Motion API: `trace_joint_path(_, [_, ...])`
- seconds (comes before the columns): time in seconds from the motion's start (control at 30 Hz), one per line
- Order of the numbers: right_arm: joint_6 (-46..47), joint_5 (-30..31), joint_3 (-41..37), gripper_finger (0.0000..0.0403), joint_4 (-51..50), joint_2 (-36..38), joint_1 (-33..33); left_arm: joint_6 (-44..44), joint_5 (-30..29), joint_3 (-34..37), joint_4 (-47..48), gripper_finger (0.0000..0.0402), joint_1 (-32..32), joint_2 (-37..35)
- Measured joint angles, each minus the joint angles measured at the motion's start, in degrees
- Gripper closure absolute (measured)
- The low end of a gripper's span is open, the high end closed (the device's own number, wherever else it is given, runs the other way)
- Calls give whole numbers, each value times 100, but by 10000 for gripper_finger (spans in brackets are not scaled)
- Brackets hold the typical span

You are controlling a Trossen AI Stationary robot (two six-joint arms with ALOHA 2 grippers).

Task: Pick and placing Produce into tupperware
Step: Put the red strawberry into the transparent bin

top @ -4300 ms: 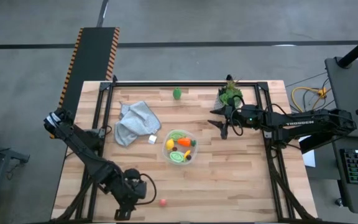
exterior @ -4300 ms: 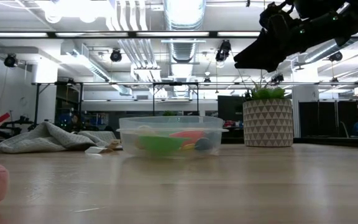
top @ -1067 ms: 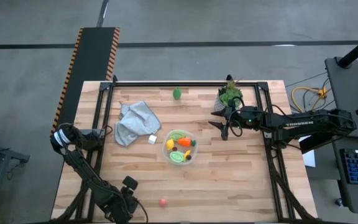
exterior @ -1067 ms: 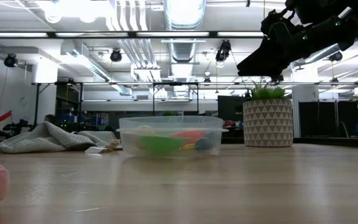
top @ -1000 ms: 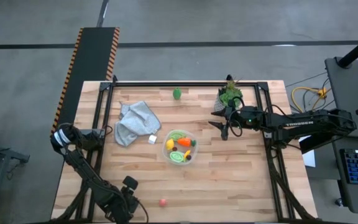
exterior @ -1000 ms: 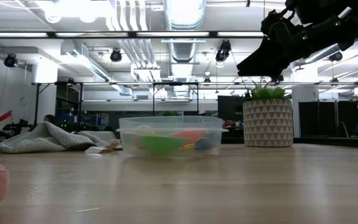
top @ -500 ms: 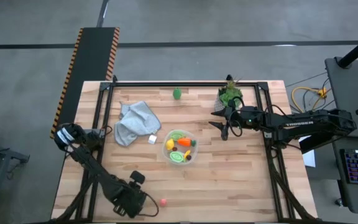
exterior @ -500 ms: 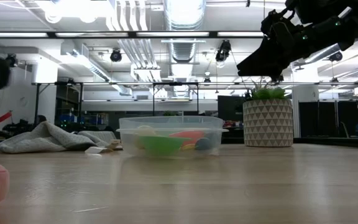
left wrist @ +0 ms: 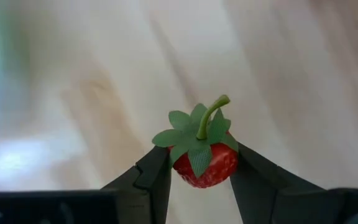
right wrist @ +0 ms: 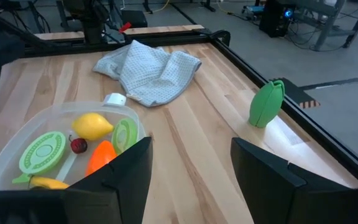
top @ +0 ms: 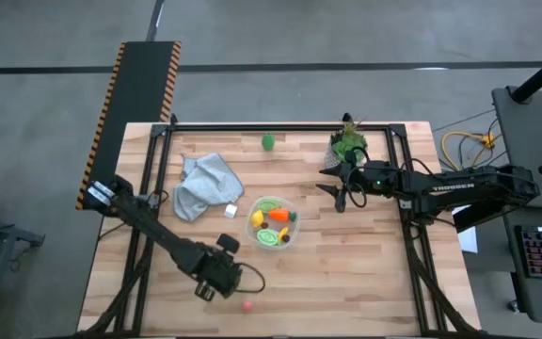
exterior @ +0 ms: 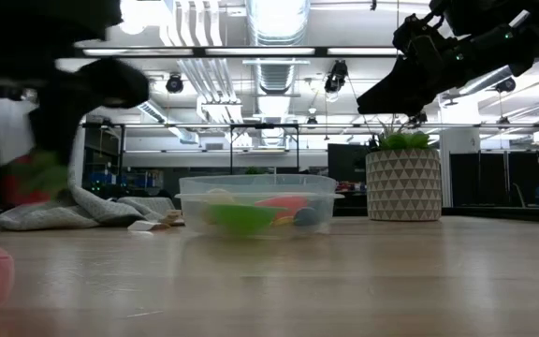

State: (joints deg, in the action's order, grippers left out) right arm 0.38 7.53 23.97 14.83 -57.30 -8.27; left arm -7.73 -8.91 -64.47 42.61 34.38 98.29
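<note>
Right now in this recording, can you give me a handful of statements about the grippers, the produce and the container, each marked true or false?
1. The left gripper has its jaws shut on a toy strawberry. True.
2. The clear container holds nothing. False: it holds a lemon, an orange piece and green slices.
3. The right gripper is holding the green produce piece near the table's far edge. False: its jaws are open and hold nothing; that piece stands apart on the table.
4. A grey cloth lies on the table beside the container. True.
5. A pink piece lies on the table near the left gripper. True.
</note>
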Motion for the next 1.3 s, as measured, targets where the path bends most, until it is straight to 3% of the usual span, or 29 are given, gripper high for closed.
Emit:
trace_joint_path(0.7, [-318,4,0,193,2,0,0,2670,-314,-514,-597,285,-2177,-255])
trace_joint_path(1.07, [-836,42,0,193,22,0,0,3319,523,-399,-1550,285,-3028,-150])
trace_joint_path(1.3, [-1287,454,0,193,40,17,-2,3369,836,-341,-1833,285,-3237,176])
